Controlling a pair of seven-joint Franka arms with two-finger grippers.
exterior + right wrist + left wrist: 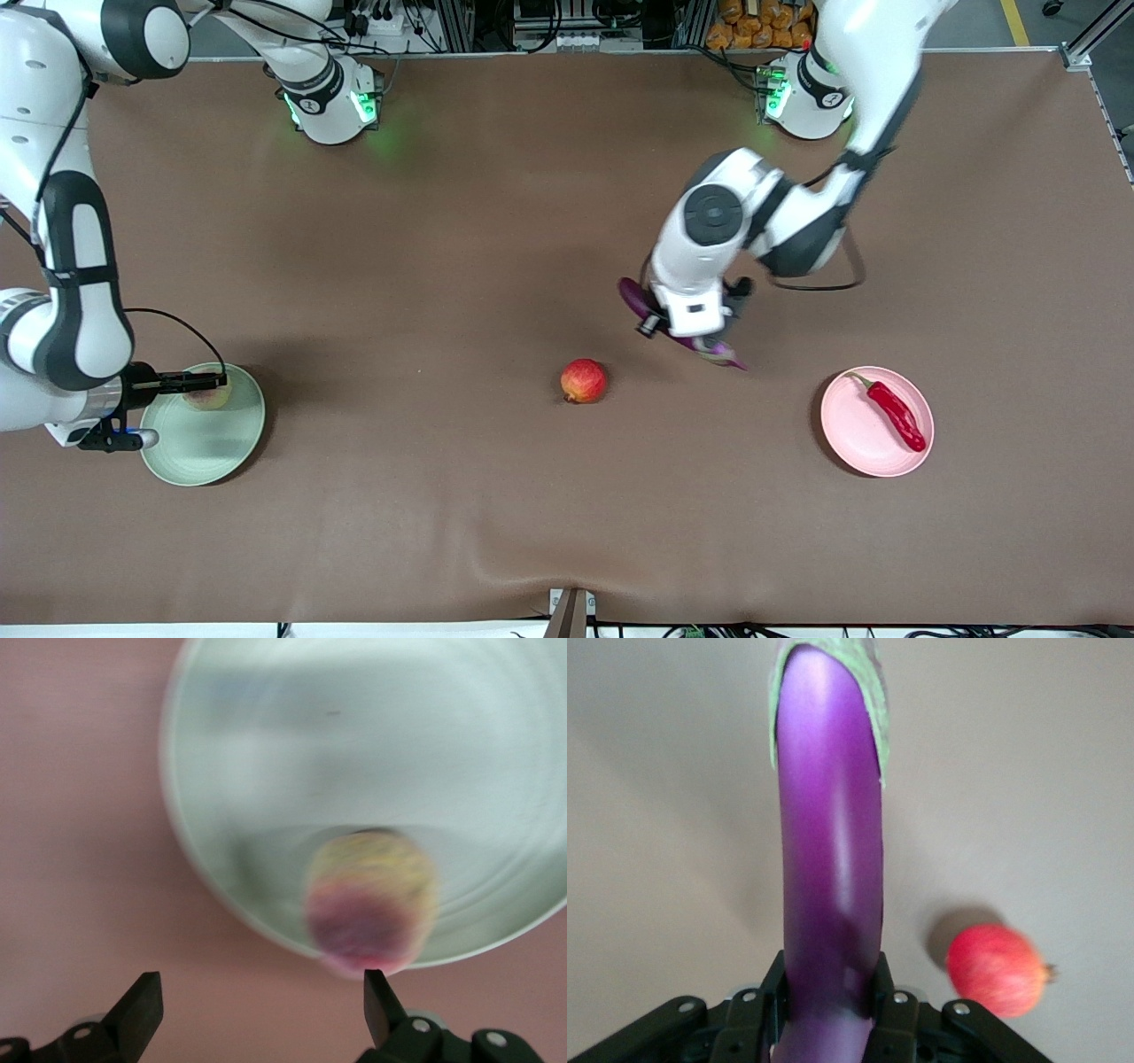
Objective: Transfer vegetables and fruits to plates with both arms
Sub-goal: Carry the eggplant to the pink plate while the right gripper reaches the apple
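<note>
Left wrist view shows the left gripper point(830, 1010) clamped around the thick end of the eggplant point(830, 859), a long glossy purple body with a green cap at its free tip, held over bare table just beside the red-orange fruit point(998, 969), a small round apple-like thing lying on the brown cloth. Toward the left arm's end of the table sits the pink plate point(846, 434), shallow and matte, with the wrinkled red chili pepper point(897, 415) already on it. I judge the eggplant is mid-carry; the next move calls for a swing over that plate and a low release so it does not roll off. The right gripper point(261, 1001) hangs with fingers spread wide by the rim of the mint plate point(266, 771), where the blushed green fruit point(372, 902) rests.
</note>
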